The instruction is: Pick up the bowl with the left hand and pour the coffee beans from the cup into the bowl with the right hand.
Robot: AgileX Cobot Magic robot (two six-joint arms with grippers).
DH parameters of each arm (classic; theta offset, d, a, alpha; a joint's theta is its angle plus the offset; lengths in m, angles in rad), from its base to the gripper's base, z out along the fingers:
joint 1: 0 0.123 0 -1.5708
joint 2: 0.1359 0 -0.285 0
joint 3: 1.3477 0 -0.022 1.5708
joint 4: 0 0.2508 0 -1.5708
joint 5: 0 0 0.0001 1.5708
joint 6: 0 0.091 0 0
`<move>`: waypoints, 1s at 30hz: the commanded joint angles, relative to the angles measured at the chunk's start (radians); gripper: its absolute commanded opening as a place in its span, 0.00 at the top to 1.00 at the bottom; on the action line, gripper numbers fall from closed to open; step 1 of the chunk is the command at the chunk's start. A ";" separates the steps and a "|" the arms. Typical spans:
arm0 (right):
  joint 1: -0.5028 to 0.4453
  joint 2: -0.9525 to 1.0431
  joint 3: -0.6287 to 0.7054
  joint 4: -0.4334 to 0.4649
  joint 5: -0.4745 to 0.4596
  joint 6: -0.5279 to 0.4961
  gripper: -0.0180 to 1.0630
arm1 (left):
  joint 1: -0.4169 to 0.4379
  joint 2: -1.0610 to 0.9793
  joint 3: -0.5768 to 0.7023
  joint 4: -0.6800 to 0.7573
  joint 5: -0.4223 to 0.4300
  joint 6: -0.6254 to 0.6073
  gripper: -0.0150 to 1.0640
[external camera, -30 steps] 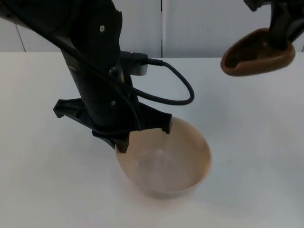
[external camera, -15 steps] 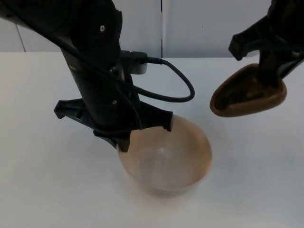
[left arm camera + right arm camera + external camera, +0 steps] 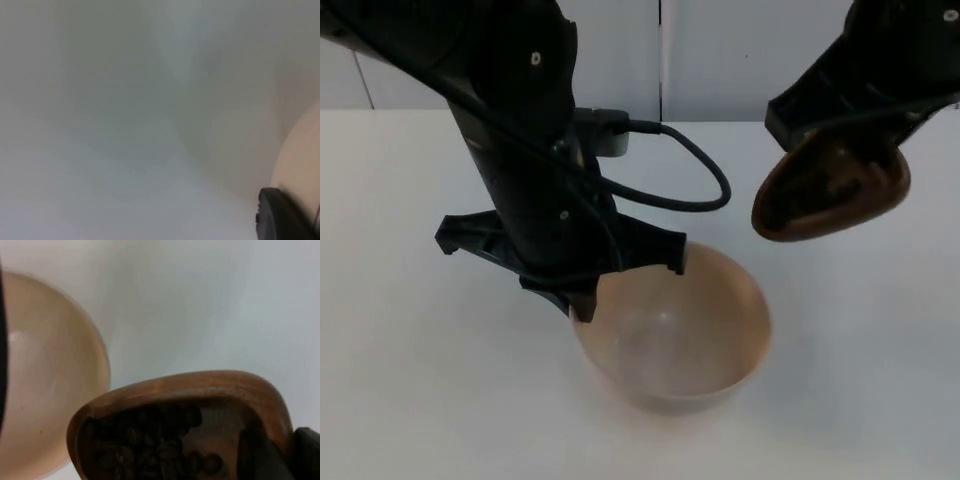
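Observation:
A beige bowl [image 3: 670, 345] hangs by its left rim from my left gripper [image 3: 582, 303], which is shut on that rim; the bowl's inside looks bare. In the left wrist view a black fingertip [image 3: 280, 215] lies against the bowl's pale wall [image 3: 302, 160]. My right gripper [image 3: 875, 135] is shut on a brown wooden cup [image 3: 830, 190], held tilted in the air up and to the right of the bowl, mouth toward it. The right wrist view has dark coffee beans [image 3: 145, 445] inside the cup [image 3: 200, 387], with the bowl [image 3: 45, 380] beyond it.
White table top [image 3: 880, 340] spreads around the bowl on all sides. The grey partition wall [image 3: 740, 50] closes the table at the back. The bulky left arm [image 3: 520, 150] stands over the table's left middle.
My right gripper has carried the cup down and left, closer to the bowl, and tilted it further. The left gripper and bowl have barely shifted.

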State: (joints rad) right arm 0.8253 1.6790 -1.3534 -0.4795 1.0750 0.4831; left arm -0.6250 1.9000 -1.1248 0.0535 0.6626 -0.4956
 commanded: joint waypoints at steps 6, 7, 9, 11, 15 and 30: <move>0.068 -0.005 0.000 -0.145 0.002 0.061 0.98 | -0.003 -0.001 0.004 -0.014 -0.008 -0.010 0.99; 0.071 -0.005 0.000 -0.151 0.002 0.061 0.98 | -0.003 -0.001 0.004 -0.014 -0.010 -0.010 0.99; 0.070 -0.004 0.000 -0.153 0.002 0.046 0.98 | -0.003 -0.001 0.004 -0.014 -0.013 -0.010 0.99; 0.070 0.000 -0.002 -0.161 0.002 0.041 0.98 | -0.003 -0.001 0.004 -0.014 -0.013 -0.010 0.99; 0.070 0.046 -0.054 -0.172 0.065 -0.010 0.98 | -0.003 -0.001 0.004 -0.014 -0.013 -0.010 0.99; 0.106 0.190 -0.291 -0.225 0.146 -0.187 0.98 | -0.003 -0.001 0.004 -0.014 -0.013 -0.010 0.99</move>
State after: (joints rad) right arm 0.9304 1.8704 -1.6316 -0.6882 1.2104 0.3086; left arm -0.6250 1.9000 -1.1248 0.0495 0.6584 -0.4956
